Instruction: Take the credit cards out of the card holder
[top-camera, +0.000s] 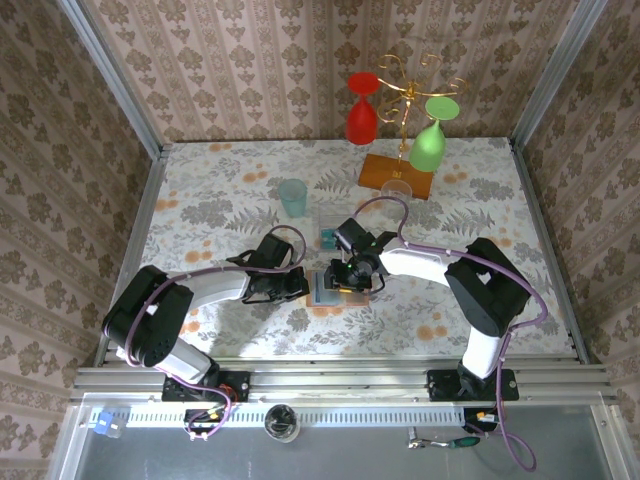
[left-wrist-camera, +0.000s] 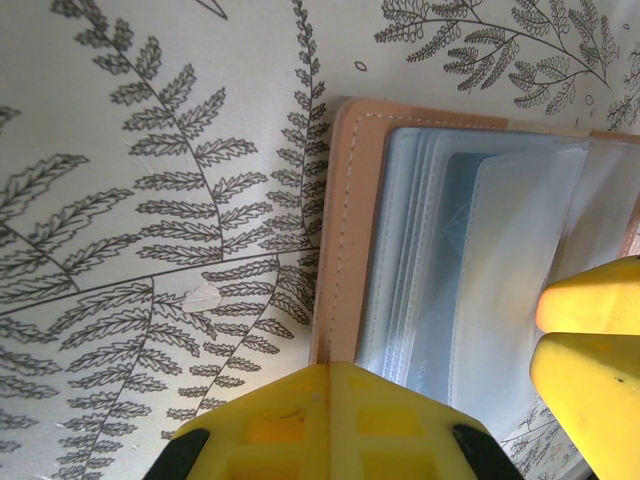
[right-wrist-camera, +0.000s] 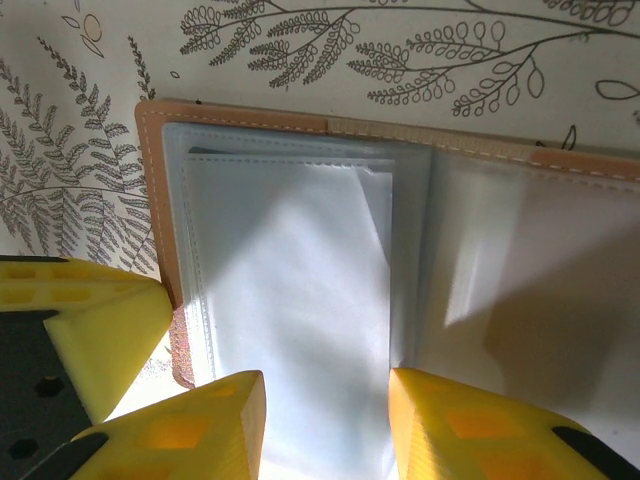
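The holder (top-camera: 323, 291) lay open and flat on the table (top-camera: 220, 200), around mid-width and toward the near side, with both grippers meeting over it. The left gripper (left-wrist-camera: 335, 378), fingers pressed together, rested on the holder's tan border at the stitched outer edge. Bare cloth ran free beyond that edge. The right gripper (right-wrist-camera: 325, 405) had its two fingers parted, tips down on the clear pockets (right-wrist-camera: 290, 280). A pocket's edge ran between them and nothing was pinched. The grippers stood just beside each other, with little room between them over the holder.

Open cloth stretched to the left and right of the arms. Walls (top-camera: 250, 70) closed three sides of the table.

There was one holder. One clear case with something teal in it lay on the table just beyond it, not touching it. One tumbler (top-camera: 292, 197) stood farther back and to the left. One rack (top-camera: 398, 172) stood at the back edge with two glasses hung upside down, one red (top-camera: 361, 118) and one green (top-camera: 427, 148).

The holder had a stack of several clear pockets. Whether any card sat inside them could not be told.
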